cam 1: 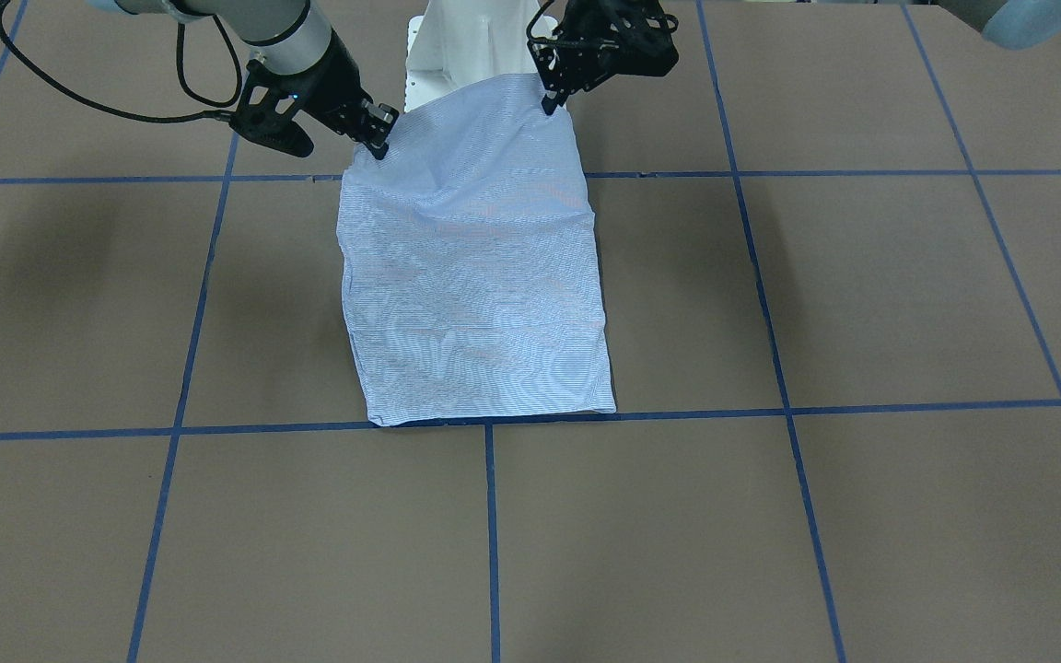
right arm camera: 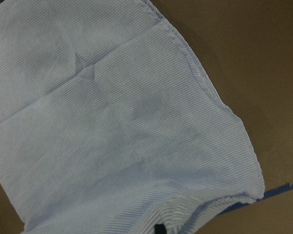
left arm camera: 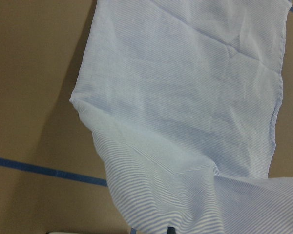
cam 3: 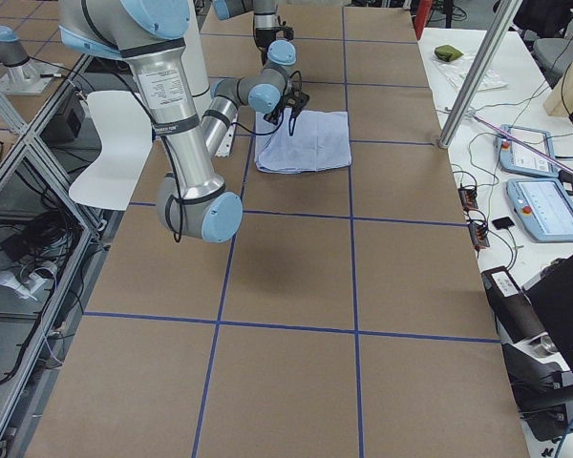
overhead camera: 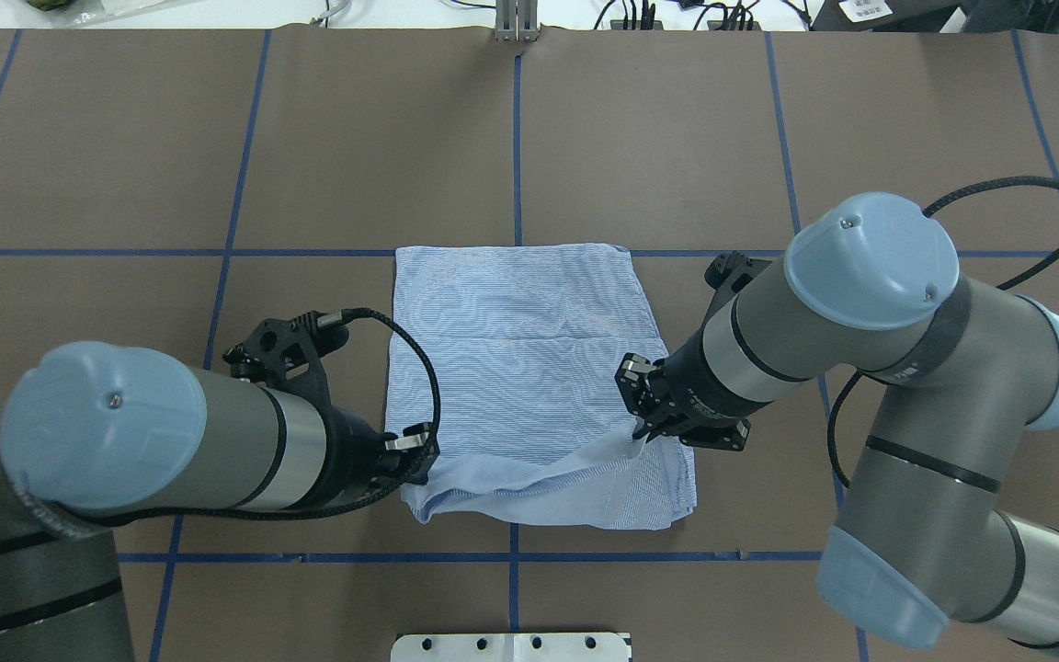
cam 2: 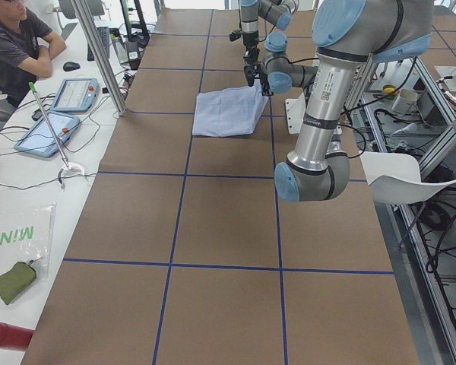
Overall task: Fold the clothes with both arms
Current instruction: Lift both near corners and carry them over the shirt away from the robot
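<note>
1. The light blue, finely striped shirt (overhead camera: 520, 368) lay on the brown table (overhead camera: 125, 138) as a folded oblong in front of the robot. Its far edge ran along one of the blue tape lines (overhead camera: 217, 251). No collar, buttons or pocket showed.
2. The left gripper (overhead camera: 417, 460) was pinched together on the shirt's near left corner. The right gripper (overhead camera: 640, 425) was clamped on the cloth towards the near right corner. The edge between them stood raised off the table and sagged in the middle. Under the right-hand pinch, a lower layer lay flat on the table.
3. The shirt looked light and thoroughly limp to me. It was thin woven cloth that drooped wherever nothing held it and creased around each pinch. I would expect no stiffness to carry a fold over on its own. The stacked layers seemed likely to slide over one another or peel apart.
4. The sensible hold seemed to be the two corners of one short edge, one per gripper and level with each other. The cloth between them should be kept fairly taut, and each pinch should be deep enough to take every layer meant to travel.
5. Counted: one shirt, two arms, two grippers, and one person (cam 2: 15, 38) seated at the side desk.
</note>
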Robot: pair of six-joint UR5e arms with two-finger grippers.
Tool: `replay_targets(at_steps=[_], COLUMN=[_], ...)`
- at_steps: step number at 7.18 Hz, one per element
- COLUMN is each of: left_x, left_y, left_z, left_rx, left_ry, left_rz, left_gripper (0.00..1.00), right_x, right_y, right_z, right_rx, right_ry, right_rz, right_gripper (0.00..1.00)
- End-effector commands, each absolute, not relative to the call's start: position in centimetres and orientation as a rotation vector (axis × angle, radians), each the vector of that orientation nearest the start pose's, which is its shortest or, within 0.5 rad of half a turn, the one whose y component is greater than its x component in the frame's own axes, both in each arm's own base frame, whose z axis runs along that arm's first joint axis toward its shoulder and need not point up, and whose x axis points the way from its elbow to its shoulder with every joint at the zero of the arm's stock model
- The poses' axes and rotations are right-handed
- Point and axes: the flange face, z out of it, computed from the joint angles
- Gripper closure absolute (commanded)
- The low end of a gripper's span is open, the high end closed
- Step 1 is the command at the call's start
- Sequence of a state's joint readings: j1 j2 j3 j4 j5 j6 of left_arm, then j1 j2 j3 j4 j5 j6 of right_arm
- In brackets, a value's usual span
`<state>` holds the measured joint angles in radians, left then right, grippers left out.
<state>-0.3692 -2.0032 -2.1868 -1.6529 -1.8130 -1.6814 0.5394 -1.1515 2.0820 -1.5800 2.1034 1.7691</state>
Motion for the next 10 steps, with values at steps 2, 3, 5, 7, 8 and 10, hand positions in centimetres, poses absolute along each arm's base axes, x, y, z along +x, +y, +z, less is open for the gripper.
replay_targets(at_steps=[2, 3, 5, 7, 8, 10], left_x=[45.0, 45.2, 45.6, 45.6, 45.4, 45.2], left_y=[-35.4, -37.6, -40.3, -40.9, -41.3, -44.2], left_z=[19.9, 21.3, 23.8, 24.1, 23.7, 22.8], left_rx=[0.001, 0.004, 0.001, 0.002, 0.008, 0.032], left_ry=[1.134, 1.131, 1.094, 1.087, 1.093, 1.102], left_rz=[-0.351, -0.369, -0.407, -0.416, -0.421, -0.453], left_gripper=[1.00, 1.00, 1.00, 1.00, 1.00, 1.00], right_x=[-44.3, -44.5, -46.7, -47.9, -47.5, -48.0], right_y=[-38.9, -39.6, -41.6, -43.2, -43.9, -46.1], right_z=[21.6, 21.7, 21.0, 20.2, 20.1, 19.8], right_rx=[-0.270, -0.231, -0.177, -0.140, -0.129, -0.101], right_ry=[-0.933, -0.928, -0.914, -0.910, -0.912, -0.900], right_rz=[0.482, 0.491, 0.499, 0.477, 0.477, 0.459], right_gripper=[1.00, 1.00, 1.00, 1.00, 1.00, 1.00])
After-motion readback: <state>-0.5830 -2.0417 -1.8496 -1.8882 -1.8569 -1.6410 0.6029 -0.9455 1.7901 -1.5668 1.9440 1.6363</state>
